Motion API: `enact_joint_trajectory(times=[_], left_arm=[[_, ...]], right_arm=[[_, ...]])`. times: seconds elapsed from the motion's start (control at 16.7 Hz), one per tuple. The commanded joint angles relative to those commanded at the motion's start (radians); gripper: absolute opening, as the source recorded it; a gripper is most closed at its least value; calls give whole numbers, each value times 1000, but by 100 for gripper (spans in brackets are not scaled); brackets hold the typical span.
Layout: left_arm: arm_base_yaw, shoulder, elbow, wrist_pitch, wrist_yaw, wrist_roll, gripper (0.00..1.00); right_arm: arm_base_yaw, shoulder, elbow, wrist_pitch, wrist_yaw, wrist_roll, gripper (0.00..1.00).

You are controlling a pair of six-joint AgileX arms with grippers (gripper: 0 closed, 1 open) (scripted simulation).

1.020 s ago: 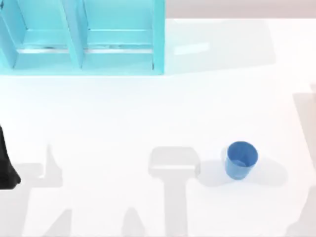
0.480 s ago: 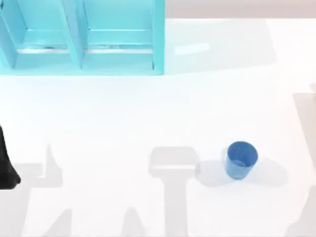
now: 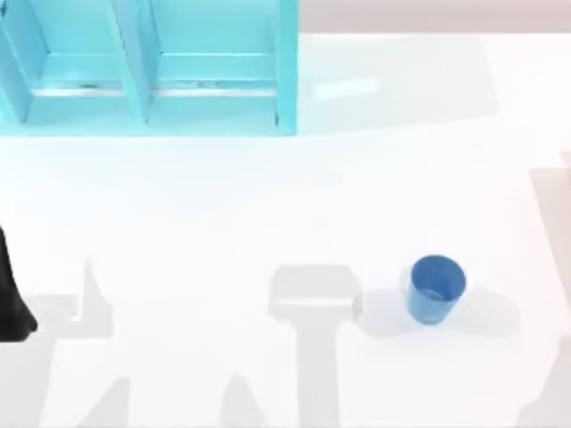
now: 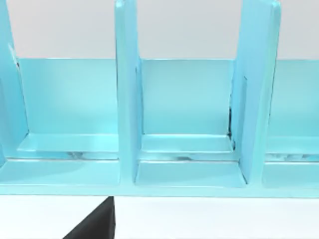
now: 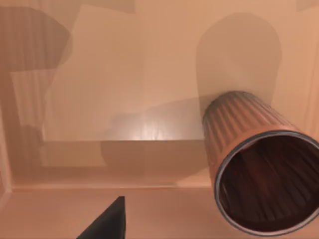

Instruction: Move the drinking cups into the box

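White tabletop (image 3: 223,205) under the top camera, shadow patches across its near half.

Blue cup (image 3: 436,288): upright on the table, right of centre, mouth up, standing alone and well apart from anything else on the surface.

Reddish-brown cup (image 5: 259,164): ribbed wall, dark inside, pale rim. Right wrist view looks into its open mouth. It rests against the pale tan floor of a box (image 5: 99,89), whose low wall runs along one edge of the floor. Right gripper: one dark finger tip (image 5: 107,224) shows at the frame edge, apart from the cup and not touching it. Opening of the jaws: cannot tell. Nothing seen held.

Left arm (image 3: 11,294): dark shape at the table's left edge, low in the top view, well away from the blue cup. Left wrist view shows one dark finger tip (image 4: 97,224) over white table, facing the light blue divided rack (image 4: 184,124), which stands just ahead of it with its upright partitions. Jaw opening: cannot tell. Nothing seen in its hold.

Same rack (image 3: 152,67) sits at the far left of the table in the top view
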Motion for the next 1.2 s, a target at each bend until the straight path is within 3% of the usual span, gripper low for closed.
enact_joint_trajectory(times=[0.36,0.96,1.2], left_arm=[[0,0,0,0,0,0,100],[0,0,0,0,0,0,100],[0,0,0,0,0,0,100]], right_arm=[[2,2,15,-15,-1,-3,100],[-9,21,371,-357,-2,-5,100],[-6,19,416,-397,0,-6,100]])
